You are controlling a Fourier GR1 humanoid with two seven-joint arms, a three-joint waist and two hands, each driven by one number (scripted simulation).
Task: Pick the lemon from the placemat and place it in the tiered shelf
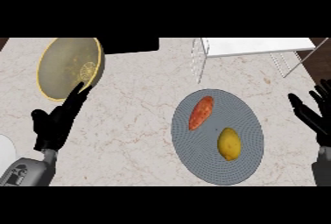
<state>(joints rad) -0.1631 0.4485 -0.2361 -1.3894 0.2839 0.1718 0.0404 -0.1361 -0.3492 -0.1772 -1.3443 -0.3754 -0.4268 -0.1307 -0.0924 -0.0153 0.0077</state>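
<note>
The lemon (pixel 229 144) lies on the grey placemat (pixel 242 109), long axis running near to far, just left of the open, empty right hand (pixel 315 116), the nearer one; the tiered shelf (pixel 255 46) stands beyond, left hand (pixel 58 120) well apart.

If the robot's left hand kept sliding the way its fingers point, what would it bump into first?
Probably the round yellow plate. The left robot hand has straight fingers pointing up and a little right, with the tips already overlapping the plate's lower edge. Its height above the counter is unclear, so it might pass over.
</note>
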